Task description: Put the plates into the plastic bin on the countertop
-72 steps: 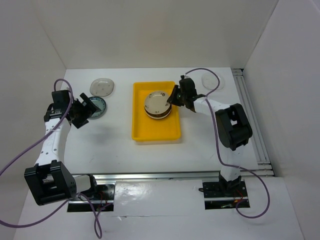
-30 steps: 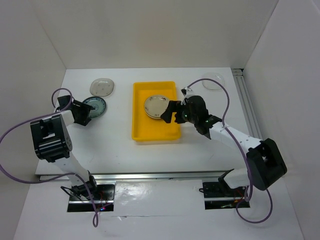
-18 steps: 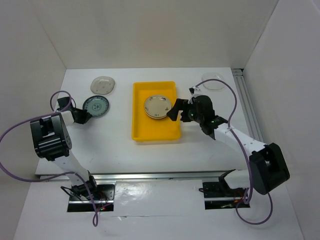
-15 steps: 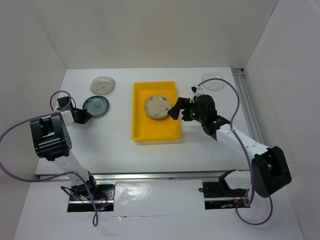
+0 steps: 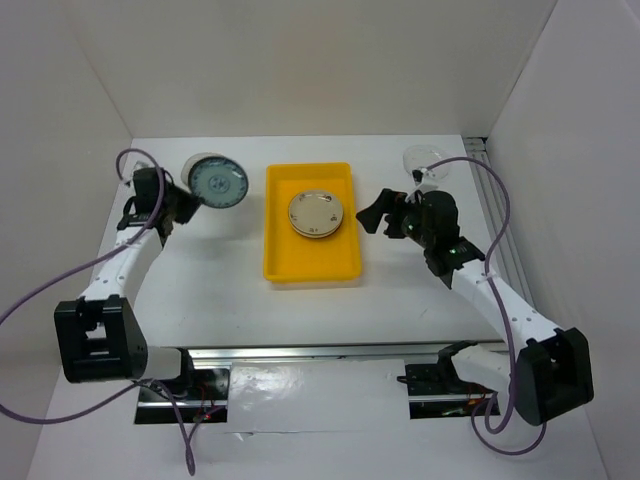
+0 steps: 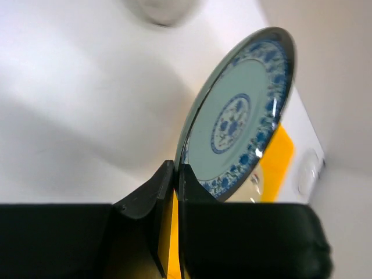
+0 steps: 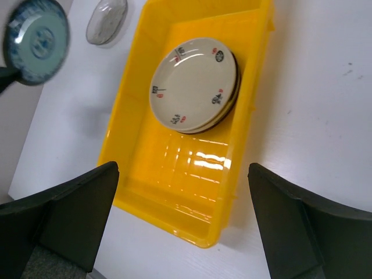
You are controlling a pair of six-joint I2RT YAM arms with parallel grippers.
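Left gripper [image 5: 188, 200]: my jaws are pinched tight on the lower rim of the teal-blue patterned plate [image 6: 241, 119], with the fingers [image 6: 145, 200] pressed against both faces. The plate is up off the countertop [image 5: 250, 310] and tilted toward on-edge, patterned face showing. From above it sits at 10 o'clock of the yellow plastic bin [image 5: 310, 260], outside the rim and apart from it.

A grey glass plate [image 7: 107, 17] lies flat on the countertop, also around 10 o'clock of the bin. In the top view the held plate covers most of it. My left wrist view shows only a blur at the 12 o'clock edge there.

Right gripper [image 5: 372, 212]: my jaws are spread wide with nothing between them. It hovers at 3 o'clock of the bin, just outside the right wall, pointing toward the bin. My right wrist view looks down into the bin between the two fingers [image 7: 70, 215].

Inside the bin a stack of plates [image 5: 316, 213] sits in the 12 o'clock half. On top is a cream plate [image 7: 192, 81] with small dark and red marks, and a darker rim shows under it at its 4 o'clock side. Count in the stack: cannot tell.

A clear glass plate [image 5: 428, 160] rests on the countertop at 2 o'clock of the bin, near the back right corner and well apart from the bin.
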